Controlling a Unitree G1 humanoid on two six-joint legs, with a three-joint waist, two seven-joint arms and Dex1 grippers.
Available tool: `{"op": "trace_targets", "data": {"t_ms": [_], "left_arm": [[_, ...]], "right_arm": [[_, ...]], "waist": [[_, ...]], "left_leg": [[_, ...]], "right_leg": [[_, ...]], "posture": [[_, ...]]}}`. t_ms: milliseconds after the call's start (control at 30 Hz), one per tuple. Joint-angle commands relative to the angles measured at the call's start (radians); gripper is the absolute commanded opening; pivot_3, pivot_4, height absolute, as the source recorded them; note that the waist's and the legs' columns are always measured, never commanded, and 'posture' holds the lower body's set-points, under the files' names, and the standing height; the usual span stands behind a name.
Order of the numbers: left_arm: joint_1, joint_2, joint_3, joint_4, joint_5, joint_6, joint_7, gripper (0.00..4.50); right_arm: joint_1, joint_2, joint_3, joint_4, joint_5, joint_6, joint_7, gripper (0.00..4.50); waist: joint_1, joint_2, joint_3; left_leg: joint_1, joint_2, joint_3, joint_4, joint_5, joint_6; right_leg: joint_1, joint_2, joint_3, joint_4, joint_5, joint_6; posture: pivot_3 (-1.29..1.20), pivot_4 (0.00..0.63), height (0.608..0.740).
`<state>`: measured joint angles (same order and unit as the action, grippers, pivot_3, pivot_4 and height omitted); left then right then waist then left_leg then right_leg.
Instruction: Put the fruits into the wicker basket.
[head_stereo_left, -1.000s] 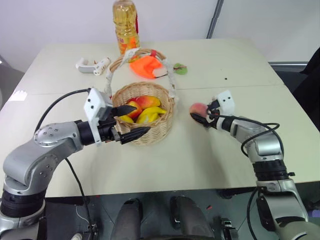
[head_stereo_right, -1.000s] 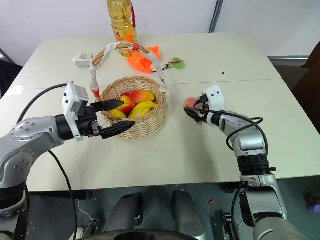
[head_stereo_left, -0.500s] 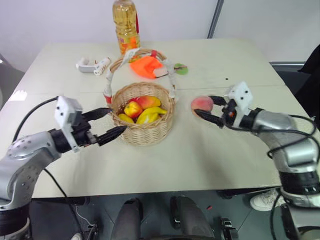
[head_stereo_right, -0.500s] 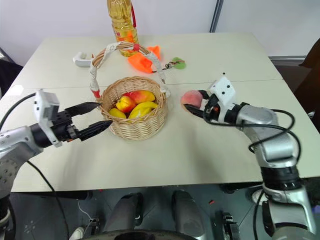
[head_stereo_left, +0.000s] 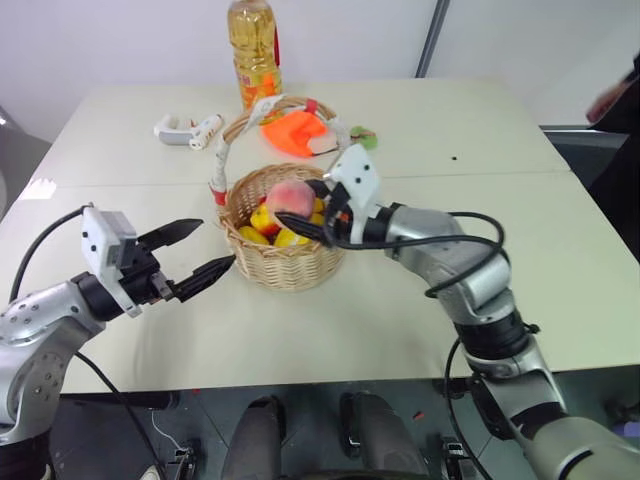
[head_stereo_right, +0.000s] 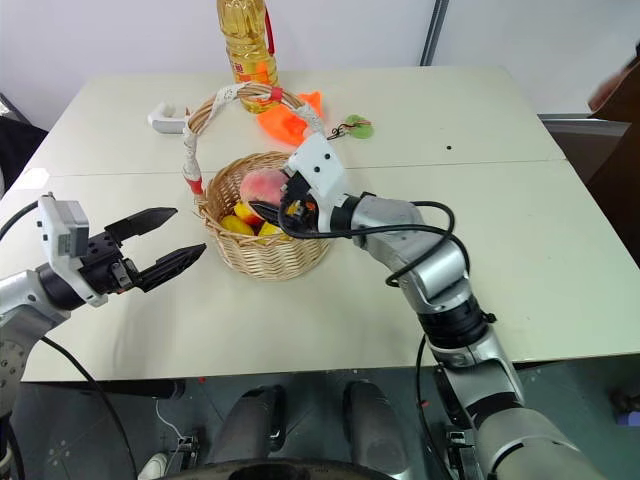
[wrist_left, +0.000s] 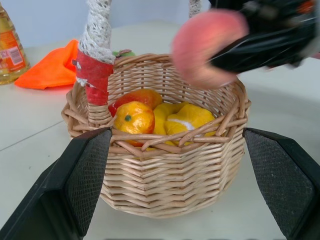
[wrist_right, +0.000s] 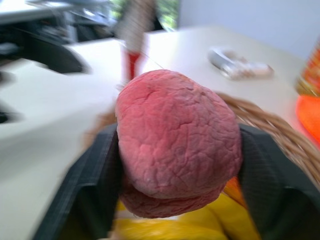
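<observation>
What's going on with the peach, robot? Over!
Right gripper holds peach over basket. Left gripper open, empty, beside basket. Other fruits already inside. Nothing in the way.

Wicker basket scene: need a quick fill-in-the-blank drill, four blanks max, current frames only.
1. The right gripper holds the ____ above the wicker basket.
2. The left gripper has its fingers ____ and holds nothing.
3. The basket's handle is wrapped in white with ____ bands.
4. Behind the basket lies an ____ cloth.

Missing words: peach; open; red; orange
</observation>
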<state>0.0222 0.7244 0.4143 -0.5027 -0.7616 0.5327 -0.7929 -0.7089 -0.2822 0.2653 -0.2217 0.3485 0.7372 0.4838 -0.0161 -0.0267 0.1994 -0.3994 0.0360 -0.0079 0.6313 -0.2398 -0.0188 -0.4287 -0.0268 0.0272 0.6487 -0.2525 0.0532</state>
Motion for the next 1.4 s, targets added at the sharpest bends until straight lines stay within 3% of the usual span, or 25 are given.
{"op": "trace_targets", "data": {"t_ms": [33,200,367,633,733,967,1167,1400], "left_arm": [[0.007,-0.006,0.023,-0.05,-0.02,-0.012,0.02,4.5],[0.018,-0.009,0.036,-0.067,-0.039,-0.012,0.033,4.5],[-0.006,-0.01,0.018,-0.055,-0.052,-0.013,0.042,4.5],[-0.071,-0.012,-0.031,-0.026,-0.042,-0.014,0.031,4.5],[-0.079,-0.015,-0.037,-0.03,-0.043,-0.013,0.035,4.5],[-0.062,-0.026,-0.04,-0.048,-0.043,-0.017,0.045,4.5],[-0.066,-0.033,-0.048,-0.049,-0.039,-0.018,0.049,4.5],[-0.108,-0.047,-0.094,-0.022,-0.026,-0.027,0.041,4.5]], "right_arm": [[-0.014,-0.004,-0.018,-0.05,-0.037,-0.067,0.002,4.45],[0.102,-0.114,-0.161,-0.225,0.139,-0.046,0.162,4.45],[0.175,-0.169,-0.227,-0.208,0.148,-0.029,0.149,4.45],[0.04,0.002,-0.239,0.113,0.011,-0.152,-0.067,4.45],[0.019,0.035,-0.245,0.164,0.006,-0.184,-0.065,3.68],[0.011,0.045,-0.304,0.134,0.048,-0.177,-0.072,0.04],[0.025,-0.054,-0.421,0.095,0.046,-0.194,-0.089,0.01],[0.019,-0.246,-0.592,0.304,-0.06,-0.294,-0.2,0.01]], "waist": [[0.0,0.0,0.0],[0.005,0.0,0.0],[-0.004,0.0,0.0],[-0.012,0.0,0.0],[-0.011,0.0,0.0],[-0.003,0.0,0.0],[0.001,0.0,0.0],[0.001,0.0,0.0]], "left_leg": [[-0.001,0.0,0.0,0.0,0.0,0.0],[-0.003,0.0,-0.002,0.0,0.0,0.0],[-0.001,0.0,-0.001,0.001,0.0,0.0],[0.004,0.001,-0.001,0.0,0.0,0.0],[0.003,0.001,-0.001,0.0,0.0,0.0],[0.0,0.001,-0.001,-0.001,0.0,0.0],[-0.001,0.001,-0.001,0.0,0.0,0.0],[-0.003,-0.001,-0.001,0.001,0.0,0.0]], "right_leg": [[-0.001,0.0,0.0,0.0,0.001,0.001],[-0.002,0.0,-0.002,0.0,0.001,0.003],[0.0,0.001,-0.001,0.001,0.0,0.0],[0.002,0.003,0.0,0.002,0.001,-0.001],[0.002,0.003,0.0,0.002,0.002,0.002],[-0.001,0.003,-0.001,0.001,0.002,0.004],[-0.001,0.002,-0.001,0.001,0.001,0.004],[-0.001,0.001,0.0,-0.001,0.001,0.004]], "posture": [[0.0,0.15,0.74],[0.0,0.15,0.74],[0.0,0.15,0.74],[0.0,0.15,0.74],[0.0,0.15,0.74],[0.0,0.15,0.74],[0.0,0.15,0.74],[0.0,0.15,0.74]]}}
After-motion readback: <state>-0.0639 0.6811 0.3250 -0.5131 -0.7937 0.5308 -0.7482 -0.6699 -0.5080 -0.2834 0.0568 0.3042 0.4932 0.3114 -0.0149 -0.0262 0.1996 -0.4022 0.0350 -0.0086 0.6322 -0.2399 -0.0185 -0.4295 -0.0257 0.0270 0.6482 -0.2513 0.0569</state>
